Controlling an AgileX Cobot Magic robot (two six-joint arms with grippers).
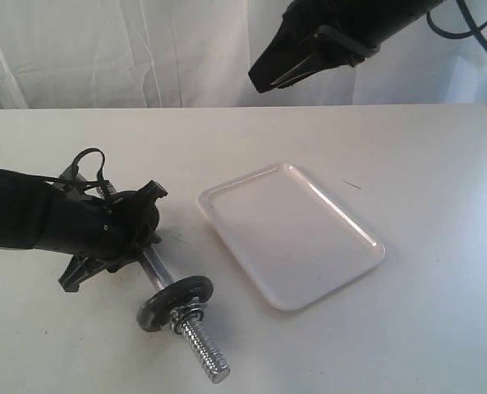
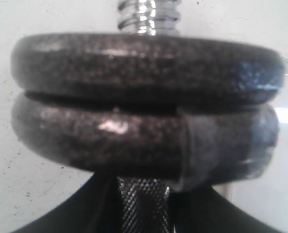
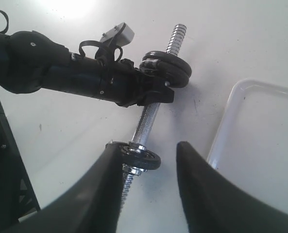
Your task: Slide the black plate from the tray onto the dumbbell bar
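Two black plates sit stacked on the far threaded end of the dumbbell bar, near and left of the tray (a third black plate rides the bar's near end). The left gripper is clamped on the bar's knurled middle. The right gripper hangs high at the far right, jaws partly open and empty.

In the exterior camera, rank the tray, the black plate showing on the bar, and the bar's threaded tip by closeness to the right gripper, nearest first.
1. The tray, lying straight below the raised right gripper in the view.
2. The black plate, on the dumbbell bar, left of the tray.
3. The threaded tip, past the plate, near the view's bottom edge.
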